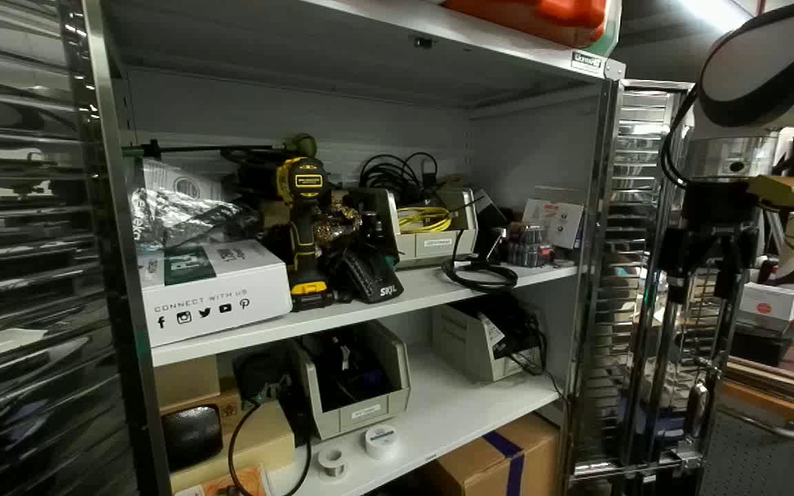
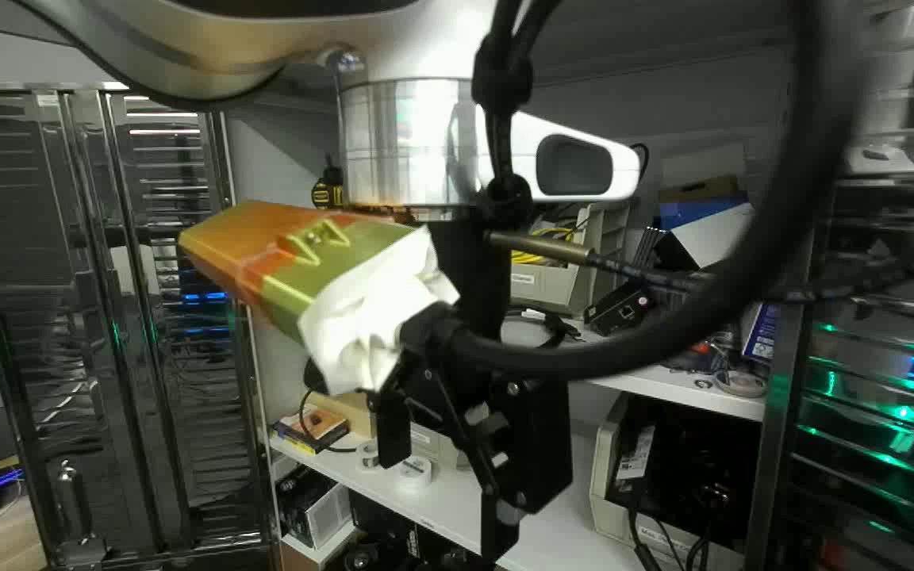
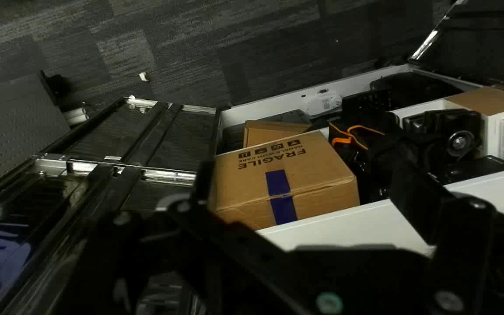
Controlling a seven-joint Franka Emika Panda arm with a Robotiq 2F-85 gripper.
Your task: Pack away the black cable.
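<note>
A black cable [image 1: 485,284] lies in a loose coil at the front edge of the upper shelf [image 1: 411,297], before a grey bin [image 1: 436,246] holding a yellow cable. Part of it shows in an exterior view [image 2: 558,327] behind the arm. Another black cable [image 1: 231,448] loops down at the lower shelf's left end. My gripper [image 2: 449,484] is open and empty, outside the cabinet front and apart from both cables. It also shows in an exterior view [image 1: 700,275]. In the wrist view its fingers [image 3: 311,192] stand wide apart; neither cable can be made out there.
Grey bins [image 1: 362,411] [image 1: 469,344] with dark items stand on the lower shelf. A yellow drill [image 1: 304,227] and white box [image 1: 218,303] fill the upper shelf's left. Metal doors [image 1: 635,275] flank the cabinet. A taped carton [image 3: 287,175] sits below. Tape rolls [image 1: 381,441] lie in front.
</note>
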